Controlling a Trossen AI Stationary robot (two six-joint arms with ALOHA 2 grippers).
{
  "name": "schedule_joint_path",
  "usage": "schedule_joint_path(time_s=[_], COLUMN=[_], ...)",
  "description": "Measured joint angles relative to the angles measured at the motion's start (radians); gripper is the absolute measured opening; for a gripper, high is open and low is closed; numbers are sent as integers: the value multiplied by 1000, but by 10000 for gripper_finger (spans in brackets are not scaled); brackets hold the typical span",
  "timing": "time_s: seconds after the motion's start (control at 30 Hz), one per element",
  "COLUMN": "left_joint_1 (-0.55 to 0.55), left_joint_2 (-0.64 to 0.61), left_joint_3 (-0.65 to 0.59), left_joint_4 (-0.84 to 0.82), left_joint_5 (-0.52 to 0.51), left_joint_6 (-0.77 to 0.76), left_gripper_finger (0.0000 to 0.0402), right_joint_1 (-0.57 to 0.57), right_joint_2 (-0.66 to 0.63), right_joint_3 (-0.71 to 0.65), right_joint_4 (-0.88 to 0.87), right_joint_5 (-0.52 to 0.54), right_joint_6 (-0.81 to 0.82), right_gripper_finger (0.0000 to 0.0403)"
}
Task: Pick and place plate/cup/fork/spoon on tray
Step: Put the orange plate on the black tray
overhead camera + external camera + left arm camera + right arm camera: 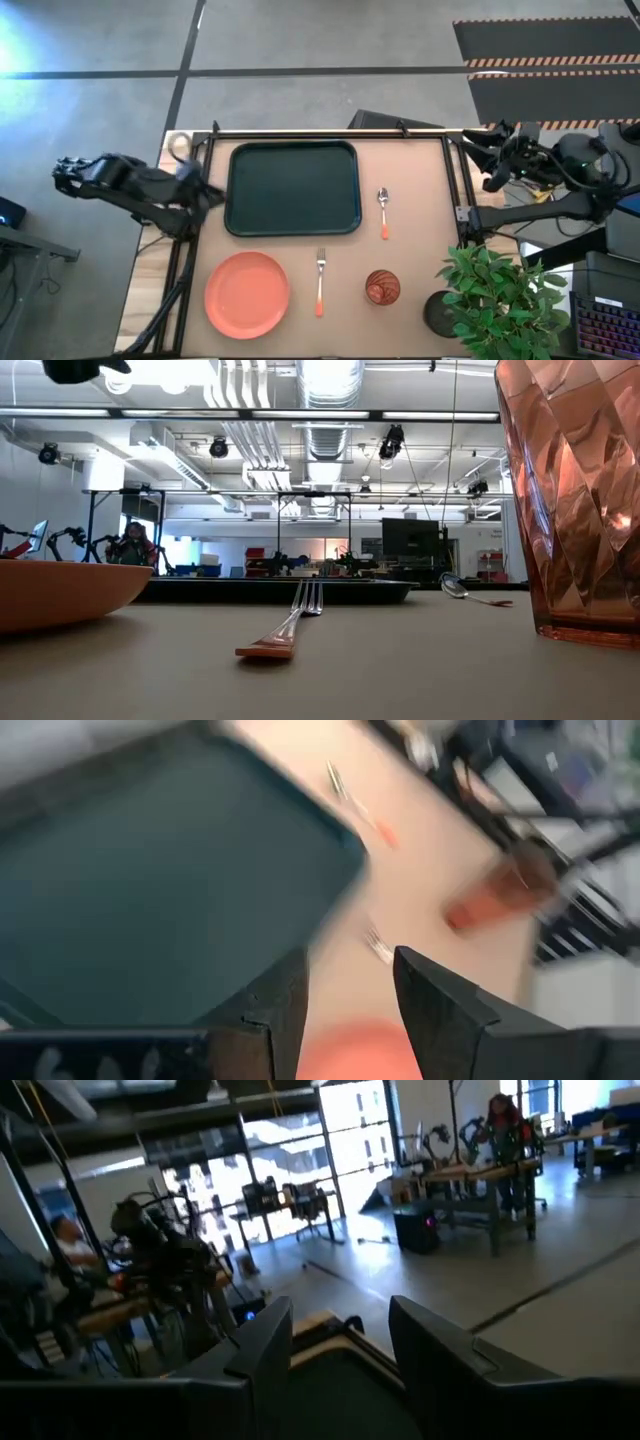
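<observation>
The coral-orange plate (247, 294) lies at the table's near left. The fork (320, 280) lies right of it, and the dark reddish cup (382, 287) stands farther right. The spoon (383, 212) lies right of the dark tray (292, 188), which sits at the far middle. My left gripper (208, 196) hovers at the tray's left edge, open and empty; its wrist view shows the tray (160, 880) and the plate (350, 1055) past its fingers. My right gripper (470, 150) is off the table's far right corner, open and empty.
A potted green plant (500, 300) stands at the table's near right corner. A black frame rail (330, 134) runs along the far edge, and rails run down both sides. Bare tabletop lies between the tray and the near tableware.
</observation>
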Motion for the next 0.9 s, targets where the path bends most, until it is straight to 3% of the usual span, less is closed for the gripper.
schedule_joint_path(time_s=[0.2, 0.43, 0.7, 0.9], left_joint_1=[-1, -1, 0, 0], left_joint_2=[128, 318, 541, 651], left_joint_3=[-79, -161, -223, -227], left_joint_4=[138, 64, 54, 54], left_joint_5=[228, 270, 512, 551], left_joint_6=[-85, -85, -23, 116], left_gripper_finger=[129, 129, 129, 129], right_joint_1=[0, 0, 0, 0], right_joint_2=[97, 153, 166, 164], right_joint_3=[95, 114, 113, 113], right_joint_4=[-86, -90, -103, -103], right_joint_5=[-2, -11, -12, -12], right_joint_6=[-31, -71, -71, -71], right_gripper_finger=[160, 160, 160, 160])
